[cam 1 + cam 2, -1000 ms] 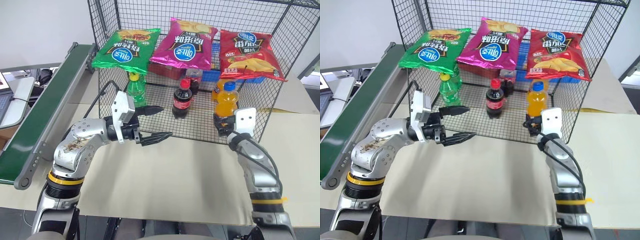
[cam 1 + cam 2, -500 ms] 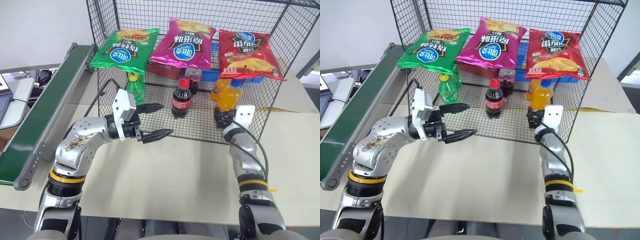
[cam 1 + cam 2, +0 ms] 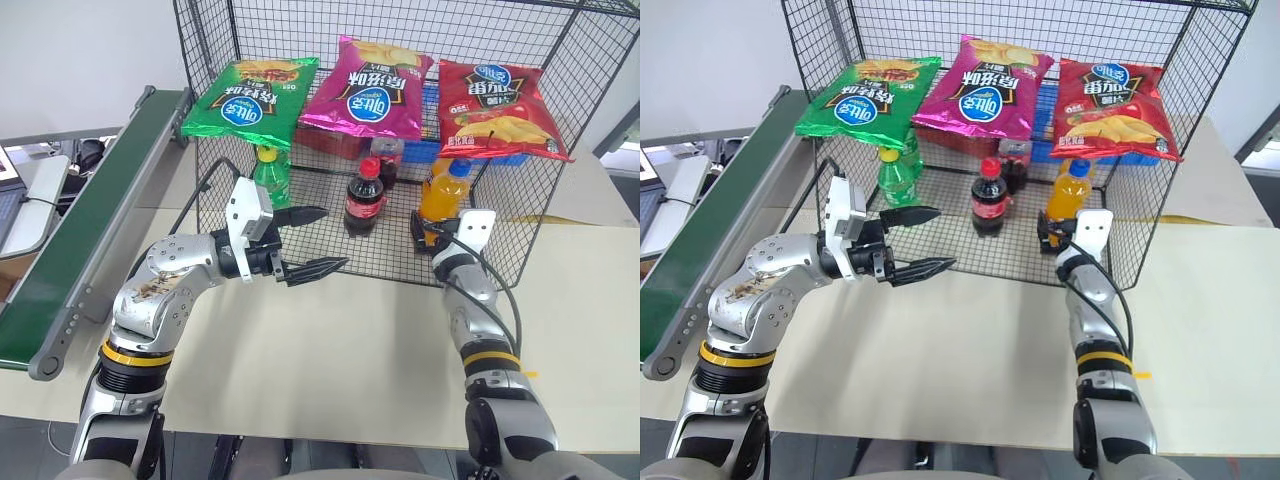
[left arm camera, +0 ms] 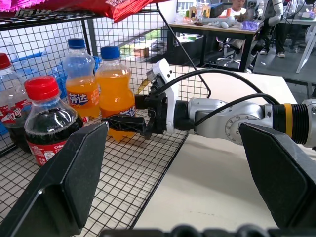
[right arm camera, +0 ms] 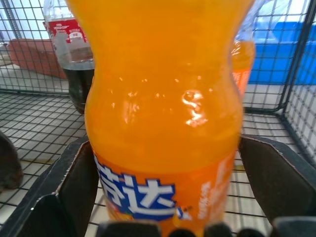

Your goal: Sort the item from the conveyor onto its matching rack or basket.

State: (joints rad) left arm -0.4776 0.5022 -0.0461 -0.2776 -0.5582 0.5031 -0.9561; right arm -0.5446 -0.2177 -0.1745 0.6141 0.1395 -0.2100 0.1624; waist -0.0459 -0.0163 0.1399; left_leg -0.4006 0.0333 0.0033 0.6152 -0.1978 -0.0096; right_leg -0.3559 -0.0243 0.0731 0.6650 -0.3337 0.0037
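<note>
The item, an orange soda bottle with a blue cap [image 3: 441, 197], stands upright on the mesh floor at the front right of the black wire cage [image 3: 562, 190]. My right gripper [image 3: 432, 233] reaches level into the cage. It is open, with one finger on each side of the bottle's base [image 5: 163, 123]. The left wrist view also has the item [image 4: 114, 89], with a similar orange bottle [image 4: 80, 83] just behind it. My left gripper [image 3: 331, 240] hovers open and empty in front of the cage's left half, pointing right. The dark green conveyor [image 3: 80, 230] runs along the far left.
A cola bottle [image 3: 364, 198] and a green soda bottle [image 3: 270, 178] stand in the cage left of the item. Green [image 3: 255, 100], pink [image 3: 372, 85] and red [image 3: 500, 95] chip bags lie on the upper mesh. The beige table [image 3: 330, 350] spreads in front.
My right gripper pushed forward and slightly left into the cage with the bottle, and its fingers have spread apart from it. The left arm stayed still.
</note>
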